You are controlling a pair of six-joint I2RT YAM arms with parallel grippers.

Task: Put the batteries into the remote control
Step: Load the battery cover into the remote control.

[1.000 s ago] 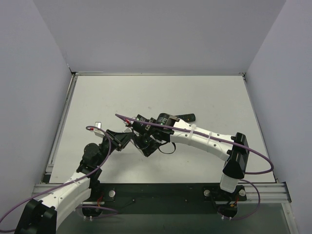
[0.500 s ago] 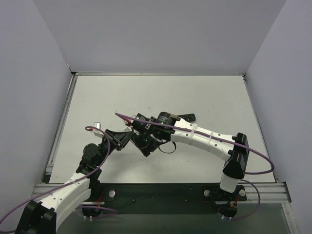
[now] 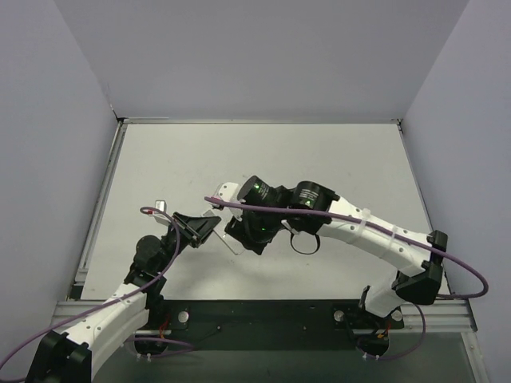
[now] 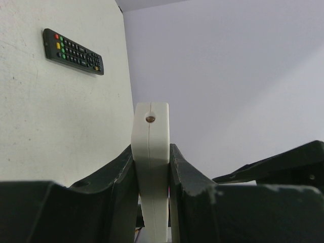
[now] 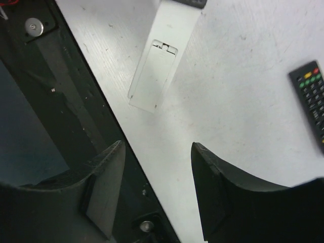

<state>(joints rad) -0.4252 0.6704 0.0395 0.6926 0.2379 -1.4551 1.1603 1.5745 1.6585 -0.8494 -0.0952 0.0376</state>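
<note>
My left gripper (image 3: pixel 207 229) is shut on the white remote control (image 3: pixel 230 242) and holds it above the table. In the left wrist view the remote (image 4: pixel 150 121) stands edge-on, pinched between both fingers (image 4: pixel 119 174). In the right wrist view its back (image 5: pixel 157 71) faces the camera, with a rectangular cover panel in place. My right gripper (image 3: pixel 246 237) hovers right beside the remote's free end; in its own view it (image 5: pixel 158 190) is open and empty, short of the remote. No batteries show in any view.
The long black remote (image 4: pixel 73 51) lies on the table beyond; it also shows at the right edge of the right wrist view (image 5: pixel 310 98) and is hidden under my right arm from above. A small pale camera mount sits on my left wrist.
My right arm has swung its elbow out to the right and its wrist has turned and shifted slightly right, now covering the black remote. My left gripper still holds the white remote in place.
</note>
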